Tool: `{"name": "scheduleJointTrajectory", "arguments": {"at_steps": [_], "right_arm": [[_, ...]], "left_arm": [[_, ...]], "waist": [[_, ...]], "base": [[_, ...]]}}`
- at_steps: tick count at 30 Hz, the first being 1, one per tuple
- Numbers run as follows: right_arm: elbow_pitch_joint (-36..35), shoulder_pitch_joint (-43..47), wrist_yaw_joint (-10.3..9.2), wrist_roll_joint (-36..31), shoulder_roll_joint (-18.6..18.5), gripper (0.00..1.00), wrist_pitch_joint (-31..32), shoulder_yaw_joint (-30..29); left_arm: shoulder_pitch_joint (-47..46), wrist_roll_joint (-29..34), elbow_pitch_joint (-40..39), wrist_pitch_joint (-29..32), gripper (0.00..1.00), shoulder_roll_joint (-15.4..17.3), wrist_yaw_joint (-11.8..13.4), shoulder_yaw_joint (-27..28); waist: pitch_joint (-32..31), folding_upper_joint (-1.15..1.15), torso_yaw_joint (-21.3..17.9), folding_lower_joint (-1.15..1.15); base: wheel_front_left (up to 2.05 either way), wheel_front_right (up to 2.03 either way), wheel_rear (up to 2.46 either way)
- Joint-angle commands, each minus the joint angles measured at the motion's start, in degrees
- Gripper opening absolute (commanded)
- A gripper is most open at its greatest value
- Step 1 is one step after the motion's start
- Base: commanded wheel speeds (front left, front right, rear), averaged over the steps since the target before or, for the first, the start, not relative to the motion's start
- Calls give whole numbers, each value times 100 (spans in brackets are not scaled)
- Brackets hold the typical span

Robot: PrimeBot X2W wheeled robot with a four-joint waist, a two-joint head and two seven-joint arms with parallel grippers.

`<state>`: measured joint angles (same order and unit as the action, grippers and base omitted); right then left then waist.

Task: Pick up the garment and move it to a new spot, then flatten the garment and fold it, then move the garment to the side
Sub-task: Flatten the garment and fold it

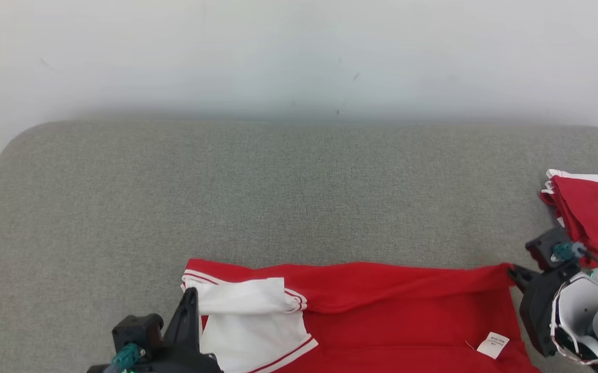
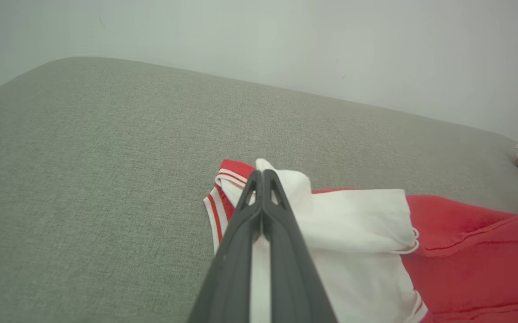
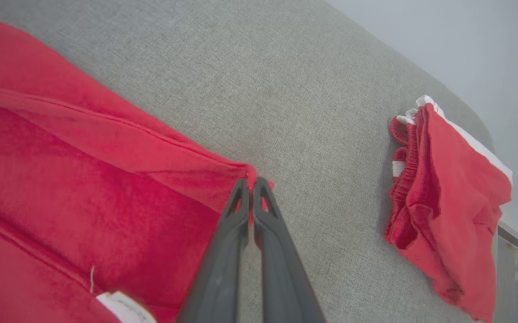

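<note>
Garment (image 1: 392, 311) spans from left tool (image 1: 191, 294) to right tool (image 1: 511, 271), pinched.

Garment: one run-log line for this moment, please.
left gripper: shut on garment, white sleeve | right gripper: shut on garment, red corner | garment: spread between them, grey surface

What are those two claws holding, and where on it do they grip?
Both pinch the same garment: the left gripper is shut on its white sleeve, the right gripper on a red corner at the other end.
</note>
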<state>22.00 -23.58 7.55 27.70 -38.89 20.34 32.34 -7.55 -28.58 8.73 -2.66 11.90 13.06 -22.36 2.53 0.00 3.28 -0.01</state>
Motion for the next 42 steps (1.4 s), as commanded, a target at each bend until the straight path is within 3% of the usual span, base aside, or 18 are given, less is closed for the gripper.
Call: {"name": "scheduleJointTrajectory", "arguments": {"at_steps": [1,12,29,31,32,33,34,35,42], "right_arm": [[-40,99,-15,-66,-84,0,62,144],[-5,-48,-15,-187,-442,0,221,1155],[299,-4,-15,-7,-372,0,383,1157],[323,37,-15,72,-343,51,430,1112],[326,52,-15,113,-335,100,445,1068],[312,72,-15,151,-314,100,436,1011],[287,117,-15,189,-292,100,433,968],[270,175,-15,225,-289,100,423,924],[-135,733,-15,619,-337,100,218,253]], "left_arm": [[157,-56,-43,1,0,-25,42,-24],[791,-220,-170,-8,0,-76,205,-39],[1134,-456,17,12,0,-103,241,-36],[1145,-456,101,10,0,-92,234,-51],[1149,-447,144,0,0,-82,234,-56],[1141,-421,184,-44,0,-70,240,-53],[1127,-375,231,-74,41,-50,235,-66],[1115,-344,284,-106,100,-34,236,-73],[1157,-242,484,-424,100,91,271,7]], "waist": [[-27,0,13,1],[-100,0,85,1],[-187,0,125,1],[-195,0,120,1],[-201,0,120,1],[-208,0,122,1],[-219,0,126,1],[-235,0,133,1],[-378,0,173,1]], "base": [[0,0,0],[0,0,0],[0,0,0],[0,0,0],[0,0,0],[0,0,0],[0,0,0],[0,0,0],[0,0,0]]}}
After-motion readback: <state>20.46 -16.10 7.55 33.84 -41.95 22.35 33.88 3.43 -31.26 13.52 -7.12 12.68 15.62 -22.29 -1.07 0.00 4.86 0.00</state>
